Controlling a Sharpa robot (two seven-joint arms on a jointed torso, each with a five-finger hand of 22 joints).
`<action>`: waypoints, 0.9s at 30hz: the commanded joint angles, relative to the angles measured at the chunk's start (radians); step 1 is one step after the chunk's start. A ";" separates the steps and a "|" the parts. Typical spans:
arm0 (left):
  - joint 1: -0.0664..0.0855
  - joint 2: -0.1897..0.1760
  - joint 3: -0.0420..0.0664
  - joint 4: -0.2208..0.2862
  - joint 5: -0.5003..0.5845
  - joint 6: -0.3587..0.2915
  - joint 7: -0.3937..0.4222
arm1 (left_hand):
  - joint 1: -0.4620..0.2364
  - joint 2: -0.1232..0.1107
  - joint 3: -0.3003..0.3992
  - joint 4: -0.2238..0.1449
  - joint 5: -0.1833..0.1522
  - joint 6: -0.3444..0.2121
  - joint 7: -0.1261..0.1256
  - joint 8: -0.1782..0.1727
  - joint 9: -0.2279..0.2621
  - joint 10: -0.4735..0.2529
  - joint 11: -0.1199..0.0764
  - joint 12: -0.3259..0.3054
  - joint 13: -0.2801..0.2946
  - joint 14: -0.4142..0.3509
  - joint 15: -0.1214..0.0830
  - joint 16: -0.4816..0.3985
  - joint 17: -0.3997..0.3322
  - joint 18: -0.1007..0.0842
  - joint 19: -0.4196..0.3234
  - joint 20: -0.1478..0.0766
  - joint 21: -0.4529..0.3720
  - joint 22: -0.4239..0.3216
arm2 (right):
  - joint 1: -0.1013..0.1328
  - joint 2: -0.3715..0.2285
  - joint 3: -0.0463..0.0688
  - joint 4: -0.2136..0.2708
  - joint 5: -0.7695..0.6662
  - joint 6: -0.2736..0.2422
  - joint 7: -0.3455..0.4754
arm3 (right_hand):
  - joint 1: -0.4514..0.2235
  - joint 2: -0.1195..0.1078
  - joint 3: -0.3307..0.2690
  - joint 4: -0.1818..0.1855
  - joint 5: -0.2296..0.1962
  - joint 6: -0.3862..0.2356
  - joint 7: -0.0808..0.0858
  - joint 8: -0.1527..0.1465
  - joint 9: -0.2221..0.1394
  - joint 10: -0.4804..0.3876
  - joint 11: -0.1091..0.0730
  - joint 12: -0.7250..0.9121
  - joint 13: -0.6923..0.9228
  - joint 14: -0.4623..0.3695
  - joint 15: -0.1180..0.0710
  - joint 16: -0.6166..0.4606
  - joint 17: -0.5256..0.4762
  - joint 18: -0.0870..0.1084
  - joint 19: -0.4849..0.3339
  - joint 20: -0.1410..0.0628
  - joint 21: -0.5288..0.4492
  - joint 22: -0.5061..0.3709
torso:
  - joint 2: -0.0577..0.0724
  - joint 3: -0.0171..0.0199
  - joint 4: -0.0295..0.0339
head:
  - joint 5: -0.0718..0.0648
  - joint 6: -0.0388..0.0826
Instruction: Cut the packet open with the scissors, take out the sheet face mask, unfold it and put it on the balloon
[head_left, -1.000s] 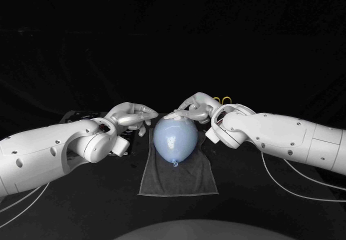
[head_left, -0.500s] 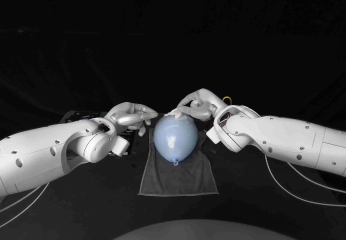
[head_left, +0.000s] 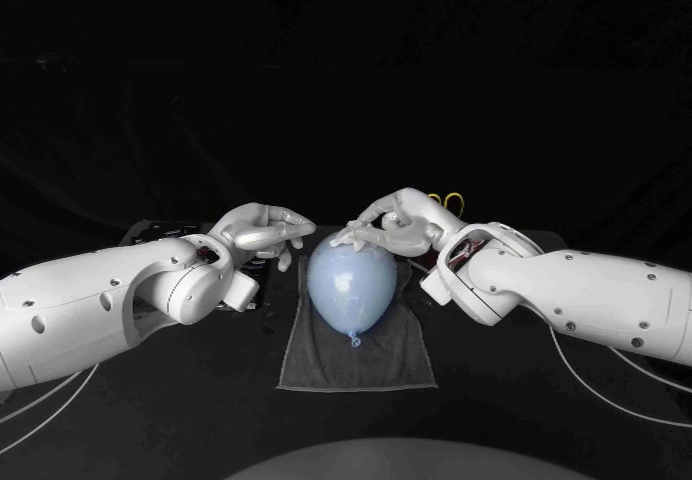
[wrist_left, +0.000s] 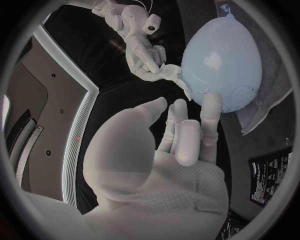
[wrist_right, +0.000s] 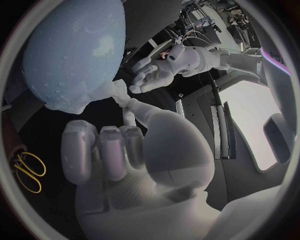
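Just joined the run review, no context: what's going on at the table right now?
The balloon lies on a grey towel, with the sheet mask apparently draped over it. The right robot hand pinches the mask's edge at the balloon's far end, probably adjusting the fit. The left robot hand hovers open beside the balloon, holding nothing. The scissors lie aside beyond the right robot hand, so the cutting looks done.
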 joint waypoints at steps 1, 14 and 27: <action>0.001 0.000 0.001 0.002 0.005 0.015 0.026 | 0.010 -0.001 0.008 -0.001 -0.004 0.006 0.007 -0.001 -0.003 -0.021 0.003 -0.027 -0.017 -0.021 0.002 -0.012 -0.031 0.023 -0.024 0.002 -0.021 -0.029 | -0.007 -0.013 0.000 0.030 -0.146 0.057 -0.014 | -0.007 -0.005 0.001 -0.007 0.002 0.018 -0.023 0.046 0.065 0.089 -0.009 0.006 0.242 0.126 -0.035 0.004 0.264 -0.003 0.047 -0.007 0.006 0.219 | 0.000 0.0001 0.0002 | 0.000 0.000; 0.001 -0.003 0.001 0.004 -0.001 0.018 0.041 | 0.034 -0.001 0.020 -0.014 -0.004 0.005 -0.001 -0.003 -0.012 -0.050 0.001 -0.082 -0.057 -0.059 0.002 -0.029 -0.100 0.034 -0.071 0.004 -0.062 -0.088 | -0.035 -0.059 -0.003 0.126 -0.396 0.056 -0.018 | -0.011 -0.011 0.003 -0.010 0.002 0.016 -0.025 0.054 0.071 0.090 -0.010 0.007 0.243 0.126 -0.037 0.004 0.264 -0.005 0.049 -0.008 0.012 0.221 | 0.001 0.0001 0.0002 | 0.006 -0.008; 0.000 0.020 0.001 -0.003 -0.192 0.048 0.032 | 0.048 -0.016 0.015 -0.030 -0.004 0.001 -0.005 -0.019 -0.026 -0.031 -0.004 -0.062 -0.053 -0.065 -0.002 -0.029 -0.113 0.032 -0.066 0.001 -0.052 -0.072 | -0.069 -0.083 -0.008 0.152 -0.603 0.050 -0.025 | -0.014 -0.020 0.004 -0.012 0.002 0.010 -0.026 0.061 0.077 0.076 -0.012 -0.010 0.225 0.126 -0.038 0.004 0.264 -0.005 0.049 -0.009 0.013 0.221 | 0.002 0.0010 0.0005 | 0.017 -0.018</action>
